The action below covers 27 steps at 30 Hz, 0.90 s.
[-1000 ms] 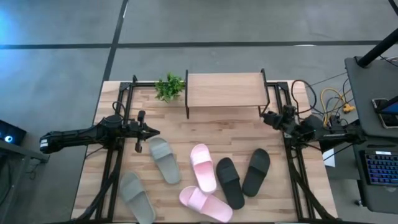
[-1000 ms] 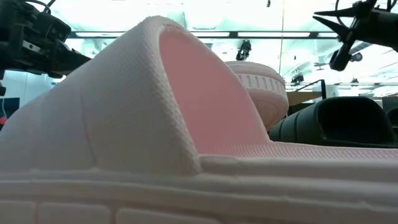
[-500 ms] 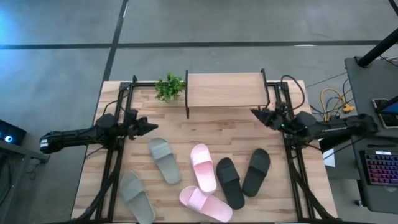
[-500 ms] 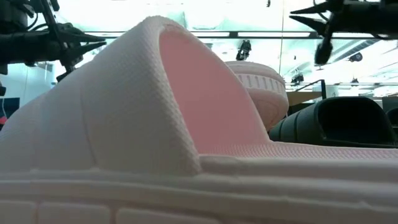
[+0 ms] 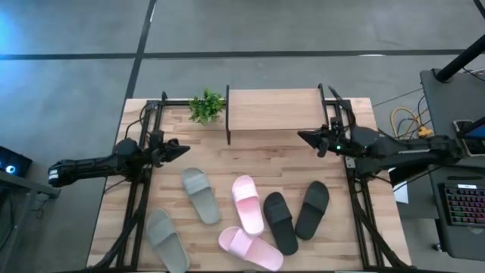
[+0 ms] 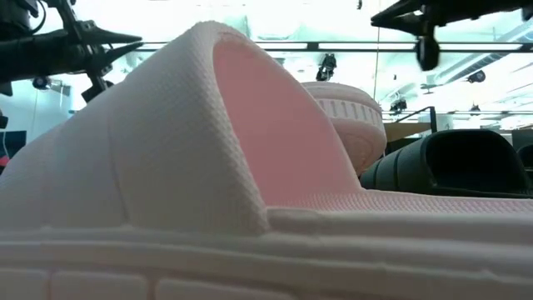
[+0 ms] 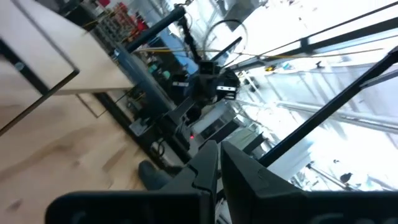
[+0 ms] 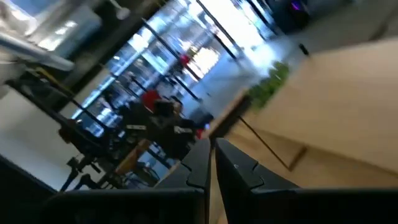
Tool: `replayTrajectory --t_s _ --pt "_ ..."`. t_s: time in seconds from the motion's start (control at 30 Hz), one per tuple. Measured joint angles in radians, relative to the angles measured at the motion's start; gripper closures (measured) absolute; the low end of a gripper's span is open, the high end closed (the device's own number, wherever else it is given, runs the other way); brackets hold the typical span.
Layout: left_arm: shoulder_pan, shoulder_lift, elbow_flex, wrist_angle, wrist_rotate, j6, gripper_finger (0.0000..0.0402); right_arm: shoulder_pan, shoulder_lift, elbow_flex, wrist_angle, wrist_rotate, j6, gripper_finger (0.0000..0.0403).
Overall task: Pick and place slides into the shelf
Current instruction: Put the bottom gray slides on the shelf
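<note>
Six slides lie sole-down on the near half of the table: a grey-green pair point(image 5: 200, 194) point(image 5: 167, 240), a pink pair point(image 5: 247, 203) point(image 5: 250, 248) and a black pair point(image 5: 280, 222) point(image 5: 312, 208). The nearest pink slide point(image 6: 208, 167) fills the low view. The shelf point(image 5: 273, 110) stands on its black legs at the far edge. My left gripper point(image 5: 182, 149) point(image 7: 219, 163) hovers shut, up off the table, beyond the far grey-green slide. My right gripper point(image 5: 301, 136) point(image 8: 211, 158) hovers shut near the shelf's right legs. Neither touches anything.
A small green plant point(image 5: 206, 105) stands left of the shelf at the far edge. Black arm frames point(image 5: 140, 189) point(image 5: 356, 197) run along both table sides. Bare wood point(image 5: 250, 155) lies between the shelf and the slides. Cables and a desk sit off the right edge.
My left gripper has risen, staying roughly over the same spot, and has turned about its wrist. My right arm has unfolded, carrying its gripper toward the table's left, in front of the shelf's right legs. The slides have stayed put.
</note>
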Motion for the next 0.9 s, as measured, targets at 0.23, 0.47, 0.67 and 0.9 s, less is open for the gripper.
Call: replayTrajectory --t_s 0.23,0.47,0.67,0.9 --pt "0.000 0.009 0.000 0.007 -0.004 -0.001 0.0396 0.001 -0.050 0.119 -0.462 -0.132 0.123 0.0385" --pt "0.000 0.033 0.000 0.012 -0.010 0.000 0.0396 0.001 0.027 0.243 -0.974 -0.168 0.259 0.0335" --pt "0.000 0.061 0.000 0.011 -0.010 0.000 0.0396 0.001 0.102 0.314 -1.163 -0.250 0.265 0.0263" --pt "0.000 0.097 0.000 0.013 -0.010 0.000 0.0396 0.001 0.153 0.334 -1.177 -0.252 0.245 0.0217"
